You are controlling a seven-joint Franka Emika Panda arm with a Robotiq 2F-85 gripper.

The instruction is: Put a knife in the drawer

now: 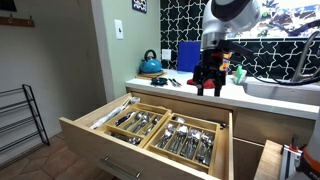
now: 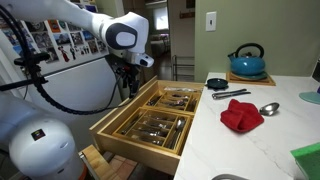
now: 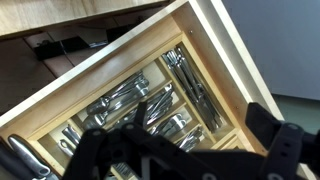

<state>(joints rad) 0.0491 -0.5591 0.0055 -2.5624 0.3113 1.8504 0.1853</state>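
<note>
The light-wood drawer [image 1: 100, 138] is pulled wide open below the white counter, and its wooden tray compartments hold silver flatware. It also shows in an exterior view [image 2: 120, 135] and fills the wrist view [image 3: 215, 45]. My gripper [image 1: 208, 80] hangs above the drawer's front part, away from the counter edge, and also shows in an exterior view [image 2: 128, 82]. In the wrist view its dark fingers [image 3: 190, 140] are spread wide with nothing between them. A black-handled utensil [image 3: 22, 158] lies in the drawer's end compartment; I cannot tell whether it is a knife.
On the counter stand a teal kettle [image 2: 247, 62], a red cloth [image 2: 240, 116], a spoon [image 2: 268, 108], a small black pan [image 2: 216, 83] and dark-handled utensils [image 2: 230, 94]. A sink [image 1: 285, 90] lies beyond the gripper. A wire rack [image 1: 20, 120] stands on the floor.
</note>
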